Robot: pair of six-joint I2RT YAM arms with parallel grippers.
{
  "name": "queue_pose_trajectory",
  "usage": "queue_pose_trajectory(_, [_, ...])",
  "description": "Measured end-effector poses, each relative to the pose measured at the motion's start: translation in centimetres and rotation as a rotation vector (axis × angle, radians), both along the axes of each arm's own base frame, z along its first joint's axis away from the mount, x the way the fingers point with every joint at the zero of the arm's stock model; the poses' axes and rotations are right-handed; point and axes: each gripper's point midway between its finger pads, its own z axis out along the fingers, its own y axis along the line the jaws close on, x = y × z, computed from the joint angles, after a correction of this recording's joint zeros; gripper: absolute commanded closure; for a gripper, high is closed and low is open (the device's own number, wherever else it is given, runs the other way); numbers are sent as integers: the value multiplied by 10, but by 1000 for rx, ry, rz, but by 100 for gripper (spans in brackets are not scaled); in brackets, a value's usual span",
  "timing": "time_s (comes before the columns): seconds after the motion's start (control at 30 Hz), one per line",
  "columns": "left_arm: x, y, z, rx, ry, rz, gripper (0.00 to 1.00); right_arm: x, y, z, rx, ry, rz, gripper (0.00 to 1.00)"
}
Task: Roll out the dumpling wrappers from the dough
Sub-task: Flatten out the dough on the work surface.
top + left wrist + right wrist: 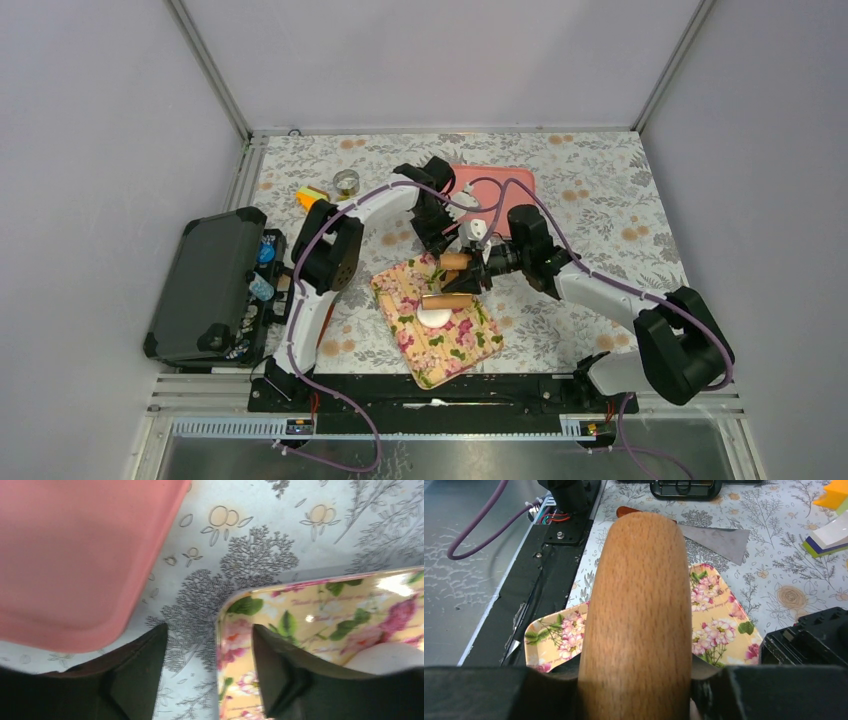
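**Dough on the flowered tray, rolling pin held above it**

The dough (435, 318) is a small, round white lump near the middle of the flowered tray (470, 350), which sits at an angle on the bench (600, 200) just ahead of the two arm bases. A short brown wooden bar (447, 300), one of the rolling pin's two rollers, is held above the tray at the dough's far edge.

Just beyond that, the right gripper (478, 270) is clamped on the wooden rolling pin (455, 261). The pin points left from the gripper. In the right wrist view the rolling pin (639, 620) fills the middle, with the flowered tray (724, 630) showing below it on both sides.

The left gripper (207, 670) is over the tray's far corner. Its fingers (140, 675) are spread with nothing between them. One is over the bare bench and the other over the tray's edge.

A pink tray (495, 185) lies further back, near the left gripper. A metal ring (346, 182) stands at far left, and a black case (205, 285) lies open at the left edge.
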Motion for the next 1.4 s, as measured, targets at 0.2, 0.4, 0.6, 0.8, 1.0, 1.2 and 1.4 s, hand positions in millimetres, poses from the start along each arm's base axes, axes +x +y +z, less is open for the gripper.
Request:
queue_pose_trajectory(0.2, [7,7,7,16,-33,12,5,0,4,0,24,26,8,100])
queue_pose_trajectory(0.4, [1,38,25,14,-36,70,10,3,9,-1,19,37,21,100])
queue_pose_trajectory(0.6, [-17,76,5,47,44,146,20,1,14,-11,-16,27,45,100])
queue_pose_trajectory(0.8, [-22,70,2,23,70,153,31,2,13,-31,-69,19,35,100])
queue_pose_trajectory(1.0, [-23,66,0,3,79,152,50,2,13,-37,-61,0,42,100])
queue_pose_trajectory(1.2, [-26,63,-2,-10,95,155,66,-2,13,-40,-40,0,53,100])
queue_pose_trajectory(1.4, [-31,60,-3,-26,124,158,78,-6,12,-43,-27,13,61,100])
